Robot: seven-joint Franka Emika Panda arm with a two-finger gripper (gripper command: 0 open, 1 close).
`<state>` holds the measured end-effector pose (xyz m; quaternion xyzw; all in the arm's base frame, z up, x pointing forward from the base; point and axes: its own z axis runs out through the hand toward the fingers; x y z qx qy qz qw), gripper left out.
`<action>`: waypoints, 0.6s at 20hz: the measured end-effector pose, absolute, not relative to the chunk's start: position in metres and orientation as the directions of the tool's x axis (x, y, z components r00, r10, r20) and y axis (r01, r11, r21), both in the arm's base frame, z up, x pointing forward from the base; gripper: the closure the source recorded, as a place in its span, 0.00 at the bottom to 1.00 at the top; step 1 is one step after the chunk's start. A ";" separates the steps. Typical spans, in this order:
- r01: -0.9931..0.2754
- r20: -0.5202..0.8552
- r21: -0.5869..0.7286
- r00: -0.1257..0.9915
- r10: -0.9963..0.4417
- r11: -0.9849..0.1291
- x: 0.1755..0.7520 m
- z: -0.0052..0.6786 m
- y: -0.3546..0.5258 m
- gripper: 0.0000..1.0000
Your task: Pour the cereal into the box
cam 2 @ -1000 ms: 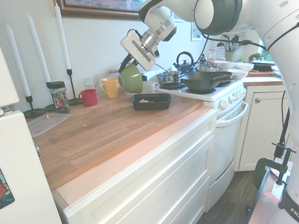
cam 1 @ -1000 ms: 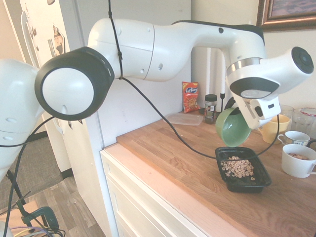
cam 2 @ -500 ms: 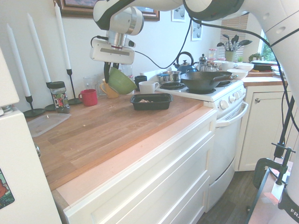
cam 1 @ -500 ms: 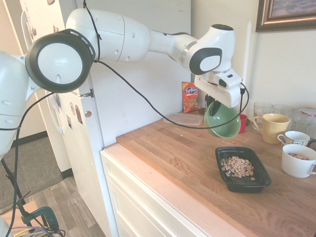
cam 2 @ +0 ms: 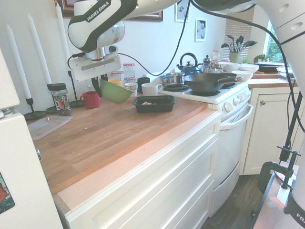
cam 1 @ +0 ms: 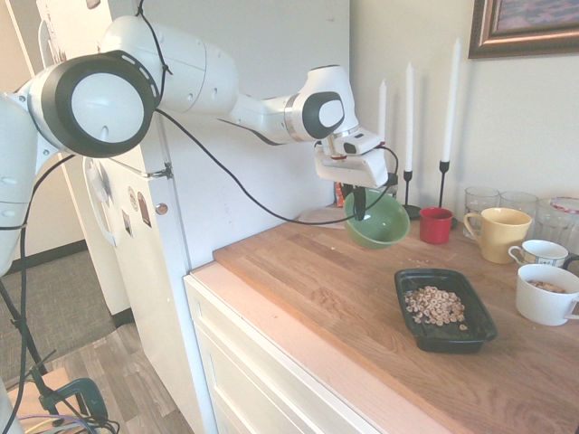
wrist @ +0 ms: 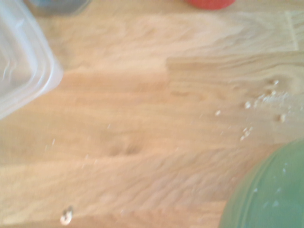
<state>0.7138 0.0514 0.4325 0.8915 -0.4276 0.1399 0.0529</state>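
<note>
My fingers [cam 1: 360, 201] are clamped on the rim of the green bowl [cam 1: 377, 220], which I hold tilted above the counter [cam 1: 298, 278], well apart from the box. The cereal [cam 1: 436, 306] lies in a loose heap inside the black box [cam 1: 445, 310], which sits flat on the counter. Near the box stand a white mug [cam 1: 547, 294] with something brown in it, a small patterned cup [cam 1: 543, 253] and a yellow mug [cam 1: 500, 234]. The red mug [cam 1: 435, 225] is farther along, toward 3 white candles [cam 2: 42, 48] in black holders. A lidded jar [cam 2: 61, 99] stands near the clear flat plastic container [cam 2: 49, 127]. Beneath me, the wrist view shows pale crumbs [wrist: 271, 98] scattered on the wood, near my bowl.
</note>
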 end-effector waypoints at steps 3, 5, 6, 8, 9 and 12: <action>-0.765 0.364 0.039 0.609 -0.704 -0.642 0.707 0.422 0.082 1.00; -0.758 0.401 0.077 0.618 -0.676 -0.647 0.704 0.414 0.100 1.00; -0.755 0.415 0.098 0.623 -0.663 -0.648 0.703 0.408 0.108 1.00; -0.748 0.432 0.131 0.634 -0.642 -0.651 0.701 0.395 0.120 1.00; -0.745 0.437 0.146 0.639 -0.633 -0.651 0.701 0.386 0.124 1.00; -0.735 0.452 0.185 0.653 -0.608 -0.652 0.701 0.363 0.132 1.00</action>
